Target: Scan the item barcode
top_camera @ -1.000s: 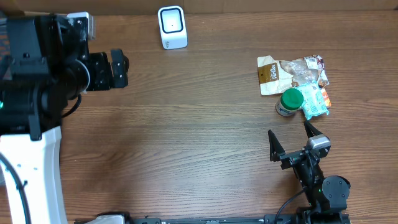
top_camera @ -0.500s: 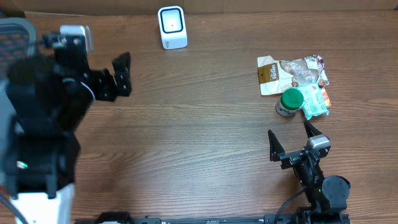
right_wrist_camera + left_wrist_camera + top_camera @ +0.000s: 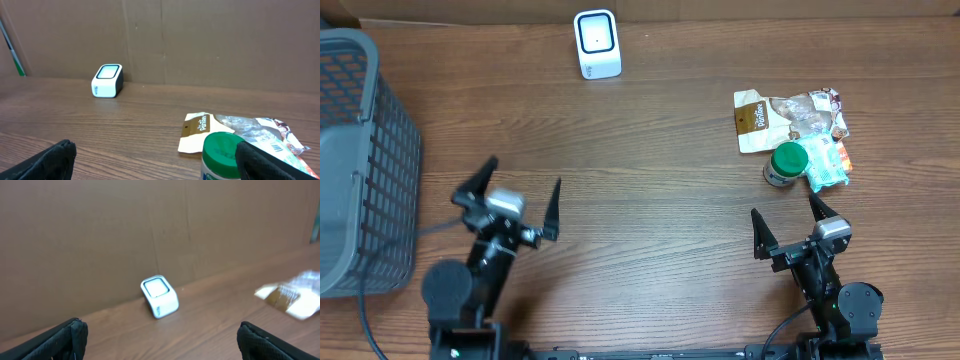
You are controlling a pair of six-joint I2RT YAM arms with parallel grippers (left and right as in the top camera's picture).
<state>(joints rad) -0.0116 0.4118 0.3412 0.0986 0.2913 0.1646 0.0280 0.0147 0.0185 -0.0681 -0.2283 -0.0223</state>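
We record: left gripper (image 3: 525, 172), released, empty, basket (image 3: 392, 170) to its left, scanner (image 3: 597, 43) well ahead; right gripper (image 3: 783, 206), released, empty, green-lidded jar (image 3: 786, 163) and snack packets (image 3: 790, 118) just ahead.

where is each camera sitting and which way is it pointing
Overhead: above the table, looking straight down on the left gripper, right gripper, basket and scanner.
Left wrist: low over the table, facing the back wall; its two open fingers frame the bottom corners.
Right wrist: low, facing the same wall past the green-lidded jar; its fingers show likewise.
Shared: both wrist views hold the scanner and the snack bag.
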